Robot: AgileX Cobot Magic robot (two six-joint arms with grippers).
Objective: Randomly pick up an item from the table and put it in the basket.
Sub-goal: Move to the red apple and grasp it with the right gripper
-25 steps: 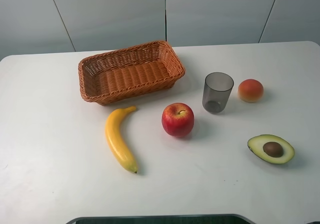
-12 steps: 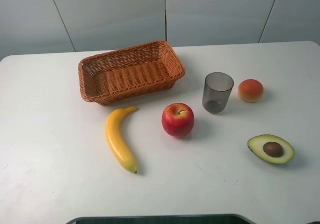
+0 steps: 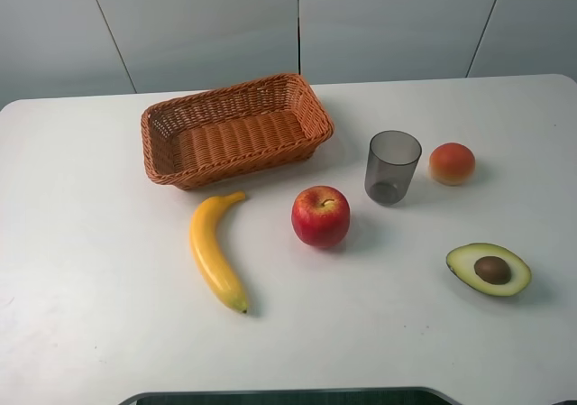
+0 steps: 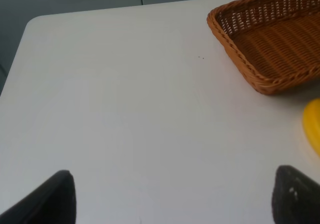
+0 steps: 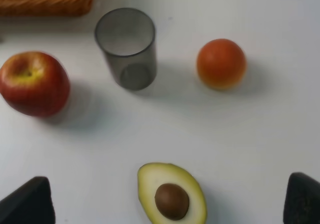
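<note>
The red apple point(image 3: 320, 216) with a yellowish patch at its stem sits on the white table point(image 3: 90, 315), just in front of the orange-brown wicker basket point(image 3: 234, 130), which holds nothing. Neither gripper shows in the exterior high view. In the right wrist view my right gripper point(image 5: 165, 206) stands open above the table, and the apple point(image 5: 34, 83) lies well ahead of one finger point(image 5: 27, 201). My left gripper point(image 4: 175, 204) is open too, over bare table point(image 4: 125, 109), with a basket point(image 4: 270, 44) corner ahead of it.
A yellow banana point(image 3: 216, 252) lies left of the apple. A grey translucent cup point(image 3: 392, 166) stands to its right, with an orange-pink peach-like fruit point(image 3: 452, 163) beyond it. A halved avocado point(image 3: 489, 269) lies at the front right, well below my right fingers.
</note>
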